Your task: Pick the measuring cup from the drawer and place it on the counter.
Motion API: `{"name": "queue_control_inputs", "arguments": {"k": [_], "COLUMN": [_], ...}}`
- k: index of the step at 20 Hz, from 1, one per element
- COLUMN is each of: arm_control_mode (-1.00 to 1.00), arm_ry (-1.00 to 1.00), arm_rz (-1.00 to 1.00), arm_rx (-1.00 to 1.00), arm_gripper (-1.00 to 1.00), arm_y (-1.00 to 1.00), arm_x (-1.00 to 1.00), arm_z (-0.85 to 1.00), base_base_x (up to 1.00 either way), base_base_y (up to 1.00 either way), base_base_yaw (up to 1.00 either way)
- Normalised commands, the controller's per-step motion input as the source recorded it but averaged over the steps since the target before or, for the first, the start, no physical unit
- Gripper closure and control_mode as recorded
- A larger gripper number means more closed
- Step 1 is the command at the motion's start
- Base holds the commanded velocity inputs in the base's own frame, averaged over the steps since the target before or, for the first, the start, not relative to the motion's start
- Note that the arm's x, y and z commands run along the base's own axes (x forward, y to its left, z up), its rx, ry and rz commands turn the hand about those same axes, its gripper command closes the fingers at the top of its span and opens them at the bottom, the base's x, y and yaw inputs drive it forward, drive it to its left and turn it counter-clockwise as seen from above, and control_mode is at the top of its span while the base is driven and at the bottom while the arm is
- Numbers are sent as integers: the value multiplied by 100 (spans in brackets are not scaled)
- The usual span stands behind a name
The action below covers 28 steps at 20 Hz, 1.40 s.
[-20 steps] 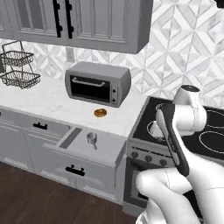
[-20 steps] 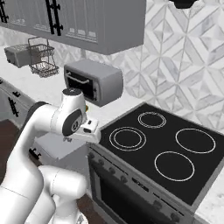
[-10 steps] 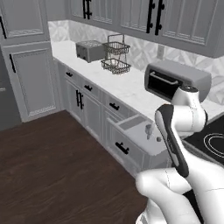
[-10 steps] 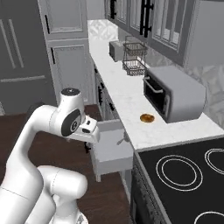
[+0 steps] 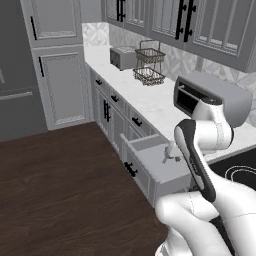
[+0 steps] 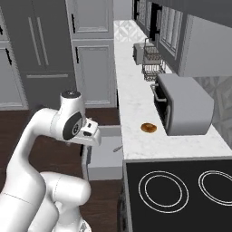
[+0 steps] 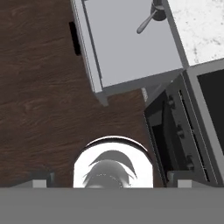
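The drawer point(image 7: 131, 48) stands open; the measuring cup point(image 7: 151, 15) lies inside at 1 o'clock in the hand view — beside the counter point(image 7: 201, 30). Jaws are open and empty.

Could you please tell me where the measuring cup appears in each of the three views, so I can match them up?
Left base view: measuring cup right of centre, in the open drawer, beside the arm.
Right base view: just its handle at centre, by the counter edge.
Hand view: top edge, right of centre, in the drawer.
Shared landmark: the drawer.
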Motion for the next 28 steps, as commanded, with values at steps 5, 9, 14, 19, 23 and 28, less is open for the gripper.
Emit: {"name": "queue_control_inputs", "arguments": {"k": [5,9,14,19,23,28], "arm_control_mode": [-100,-100,-100,-100,-100,-100], "arm_ry": [1,0,-2,2,0,0], "arm_rz": [8,2,2,1,3,4], "arm_rx": [1,0,0,3,1,0], "arm_gripper": [-100,-100,-100,-100,-100,-100], "arm_y": [-5,61,67,8,0,0], "arm_x": [30,100,93,94,89,78], "arm_z": [-14,-79,-74,-14,-39,-50], "base_base_x": [3,0,0,0,0,0], "base_base_y": [-15,0,0,0,0,0], "base_base_yaw": [9,0,0,0,0,0]}}
